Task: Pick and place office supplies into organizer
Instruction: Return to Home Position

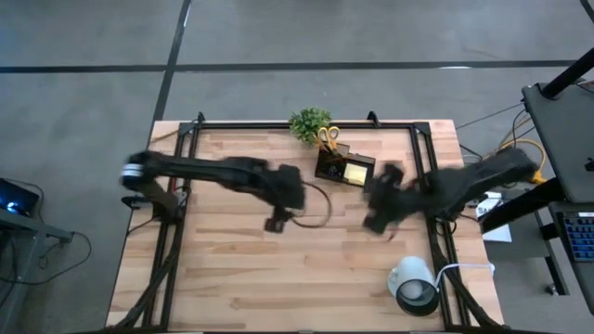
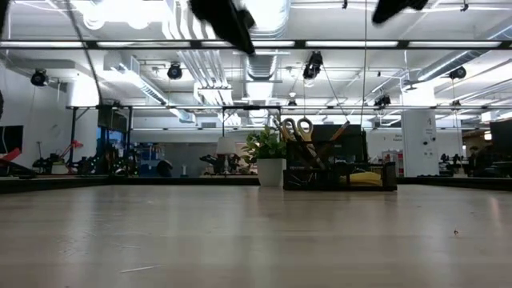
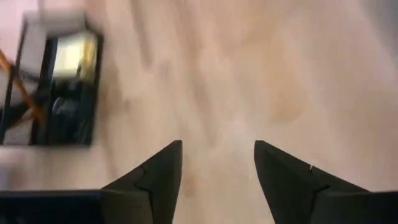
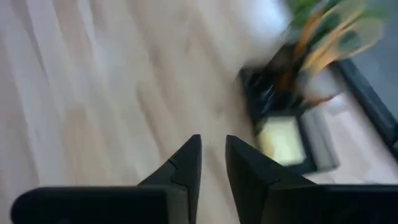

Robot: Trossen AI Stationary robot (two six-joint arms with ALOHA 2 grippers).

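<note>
1. Left gripper (image 1: 277,221): it hangs over the middle of the table (image 1: 232,269), on the near-left side of the organizer (image 1: 321,171). In the left wrist view its fingers stand wide apart, with bare wood and nothing else between them.
2. Right gripper (image 1: 375,219): it hangs on the near-right side of the organizer. In the right wrist view its fingers are parted by only a narrow gap, and nothing is held.
3. Height: in the low view both arms are seen only at the top edge, well above the organizer's rim.
4. Task items: the organizer stands near the far edge, just beside the small plant (image 1: 309,121). The yellow-handled scissors (image 1: 327,137) stand upright at its far-left end. The sticky-note pad (image 1: 355,173) lies in the compartment at its near-right end. Orange pencils (image 3: 17,81) are seen leaning inside it. No loose supplies can be made out on the table in the high view.
5. Governing relation: the organizer lies between the two grippers and beyond both, toward the far edge. Its long axis runs obliquely from the scissors end to the pad end. The right gripper is judged the nearer, facing the pad end; the left gripper is farther off, on the scissors side.
6. Assessment: filling is judged complete, or close to it. A withdrawal of each arm toward its own side would lead away from the organizer. The upright scissor handles are therefore not expected to lie in either path.
</note>
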